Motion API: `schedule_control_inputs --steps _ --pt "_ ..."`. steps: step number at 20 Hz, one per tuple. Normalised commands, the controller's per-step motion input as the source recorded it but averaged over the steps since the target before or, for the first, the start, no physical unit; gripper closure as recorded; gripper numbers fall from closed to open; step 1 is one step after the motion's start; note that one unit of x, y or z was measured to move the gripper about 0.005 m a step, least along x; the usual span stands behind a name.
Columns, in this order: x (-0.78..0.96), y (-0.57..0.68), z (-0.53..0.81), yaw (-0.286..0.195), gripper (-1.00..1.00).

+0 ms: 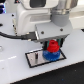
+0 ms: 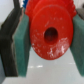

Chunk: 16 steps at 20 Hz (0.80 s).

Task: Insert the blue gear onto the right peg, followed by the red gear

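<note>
The blue gear [image 1: 50, 54] lies on the black-framed grey plate [image 1: 35, 59], toward the exterior view's right, where the right peg stands hidden under it. The red gear [image 1: 53, 46] is held just above the blue gear's hub by my gripper [image 1: 53, 45]. In the wrist view the red gear [image 2: 50, 32] fills the gap between the two teal finger pads [image 2: 21, 47], its centre hole facing the camera. The gripper is shut on the red gear. A thin dark pin [image 1: 37, 56] stands on the plate to the exterior view's left.
The plate lies on a white table [image 1: 15, 72]. The robot's white arm and wrist [image 1: 40, 15] fill the upper part of the exterior view. A black cable [image 1: 12, 35] runs in from the exterior view's left.
</note>
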Motion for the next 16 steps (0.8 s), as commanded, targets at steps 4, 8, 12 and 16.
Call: schedule_control_inputs --steps 4,8,12,16 --pt "0.14 -0.02 0.13 0.0 1.0" --pt "0.2 -0.05 -0.03 0.0 1.0" --pt "0.24 -0.07 -0.14 0.0 1.0" --pt "0.25 -0.08 -0.09 0.0 1.0"
